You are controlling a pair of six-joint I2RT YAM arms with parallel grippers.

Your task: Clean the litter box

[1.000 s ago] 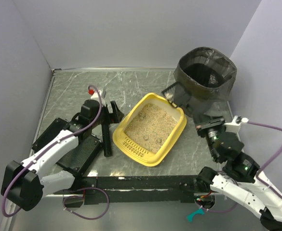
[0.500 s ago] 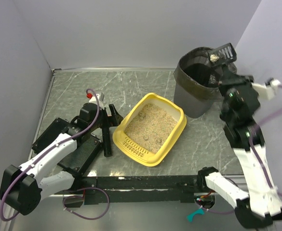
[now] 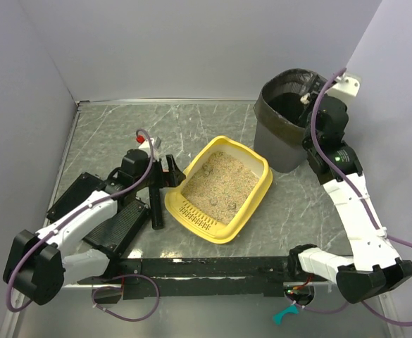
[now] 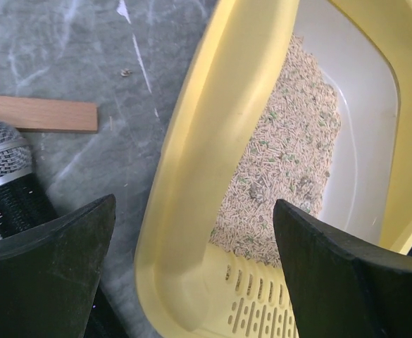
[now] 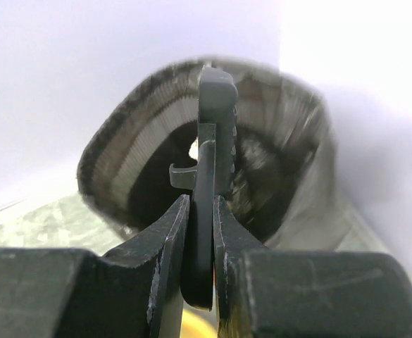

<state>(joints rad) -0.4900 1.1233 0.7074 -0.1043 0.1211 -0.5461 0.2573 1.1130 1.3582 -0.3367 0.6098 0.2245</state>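
The yellow litter box (image 3: 252,204) lies mid-table with beige litter (image 3: 216,184) and a few darker clumps in it. My left gripper (image 3: 169,173) is open at its left rim. In the left wrist view the wide-apart fingers (image 4: 194,211) straddle the litter box (image 4: 213,141) near its slotted end, touching nothing. My right gripper (image 3: 310,105) is raised over the dark grey bin (image 3: 290,137). In the right wrist view it (image 5: 201,201) is shut on the handle of a black scoop (image 5: 216,120), seen edge-on before the bin's mouth (image 5: 142,141).
Black flat pads (image 3: 114,225) and a long black bar (image 3: 155,201) lie left of the litter box. The left wrist view also shows a small wooden block (image 4: 45,114) and a mesh-headed microphone (image 4: 5,162) on the table. Walls close in on the left and back.
The right arm lifted the scoop from beside the bin up over it and turned it into the bin's mouth. The left gripper edged toward the box rim.
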